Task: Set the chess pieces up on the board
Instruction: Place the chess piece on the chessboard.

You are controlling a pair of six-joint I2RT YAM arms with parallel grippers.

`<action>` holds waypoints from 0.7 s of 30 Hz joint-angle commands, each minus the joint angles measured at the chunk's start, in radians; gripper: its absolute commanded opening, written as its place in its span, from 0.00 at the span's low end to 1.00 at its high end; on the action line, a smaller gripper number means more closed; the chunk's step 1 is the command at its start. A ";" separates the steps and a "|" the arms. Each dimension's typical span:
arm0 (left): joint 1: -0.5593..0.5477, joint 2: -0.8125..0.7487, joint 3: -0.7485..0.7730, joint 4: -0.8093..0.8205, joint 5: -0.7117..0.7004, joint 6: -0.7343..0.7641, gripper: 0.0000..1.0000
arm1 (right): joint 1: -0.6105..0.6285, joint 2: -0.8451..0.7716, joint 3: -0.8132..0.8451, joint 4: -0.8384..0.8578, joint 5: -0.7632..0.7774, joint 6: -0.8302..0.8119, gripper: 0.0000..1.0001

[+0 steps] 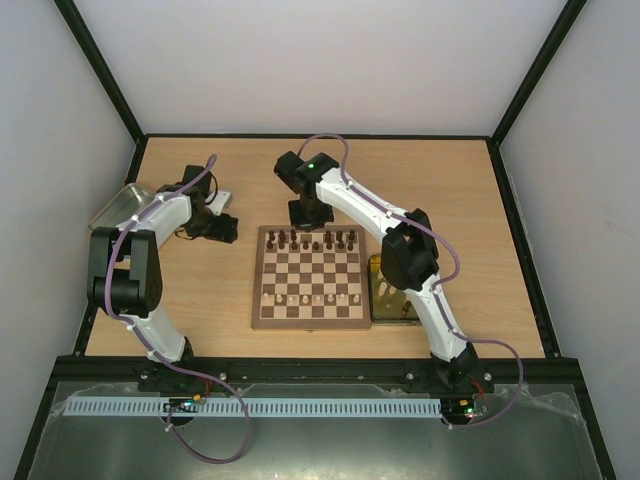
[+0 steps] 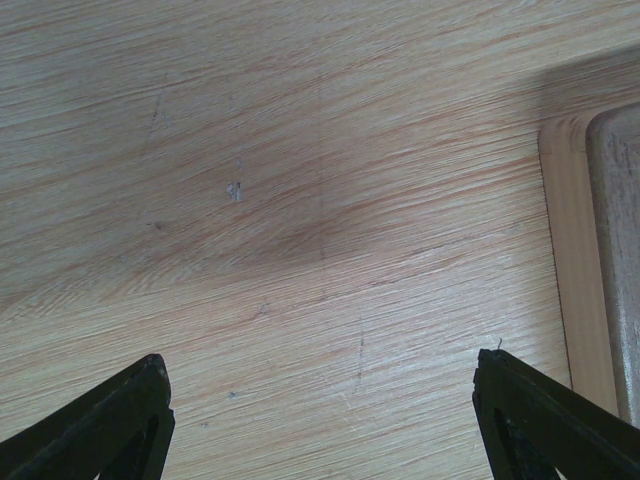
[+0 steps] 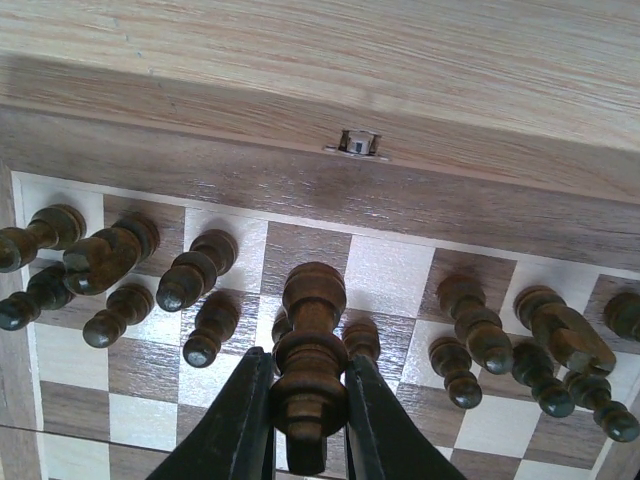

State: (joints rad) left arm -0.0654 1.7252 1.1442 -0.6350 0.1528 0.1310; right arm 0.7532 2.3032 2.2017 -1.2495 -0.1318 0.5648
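In right hand, gripped: dark piece; dark ranks beside it nearly full; pale row single; left hand spread, empty.

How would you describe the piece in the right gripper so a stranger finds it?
Find the checkered board, then its far edge, where the dark pieces stand. The held piece is near that row's middle, the only one clamped between the black fingers of the right gripper.

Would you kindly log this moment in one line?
right gripper shut on dark piece above board | left gripper open over table
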 commanded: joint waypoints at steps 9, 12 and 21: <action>-0.004 0.018 0.004 -0.002 -0.001 0.008 0.83 | 0.007 0.035 -0.021 0.007 -0.015 -0.006 0.08; -0.004 0.021 0.001 0.001 -0.002 0.010 0.82 | 0.005 0.047 -0.018 0.011 -0.020 -0.008 0.09; -0.004 0.028 0.003 0.004 -0.002 0.010 0.83 | 0.006 0.069 -0.010 0.021 -0.029 -0.008 0.09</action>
State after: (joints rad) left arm -0.0654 1.7382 1.1442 -0.6331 0.1528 0.1314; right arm 0.7540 2.3566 2.1887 -1.2255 -0.1604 0.5644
